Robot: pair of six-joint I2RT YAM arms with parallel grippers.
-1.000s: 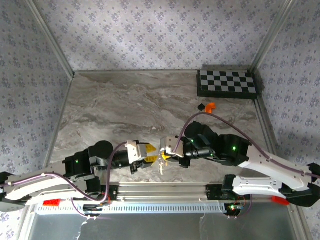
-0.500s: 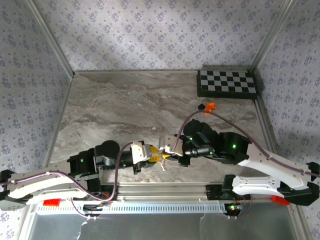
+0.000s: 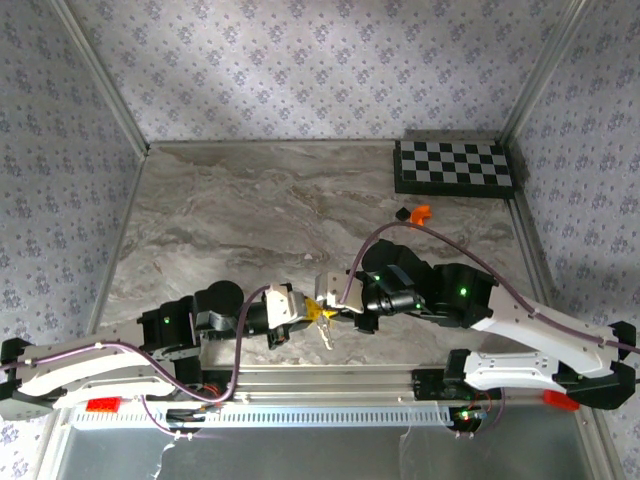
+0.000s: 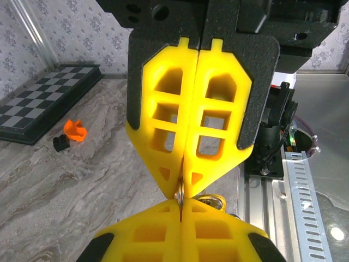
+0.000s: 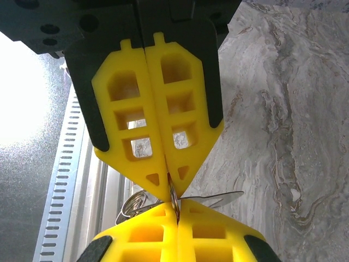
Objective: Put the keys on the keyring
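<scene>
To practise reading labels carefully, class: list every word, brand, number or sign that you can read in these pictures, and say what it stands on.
No text can be read.
The chessboard has only plain squares.
The wallpaper has only a flower pattern.
The left gripper and the right gripper have bare yellow pads with no print.
The red tab on the left arm's base is too small to show whether it has print.

- Robot arms: two, left arm [image 3: 100,362] and right arm [image 3: 535,332].
- Pincers: two, left pincer [image 4: 182,184] and right pincer [image 5: 171,189].
- Yellow fingers [image 4: 163,109]: four, two per pincer.
- Desk [image 3: 250,215]: one.
- Chessboard [image 3: 455,167]: one.
- Orange piece [image 3: 421,212]: one.
- Black piece [image 3: 402,213]: one.
- Keyring [image 5: 132,206]: one.
- Keys: one silvery key [image 5: 219,196] made out; full number unclear.
</scene>
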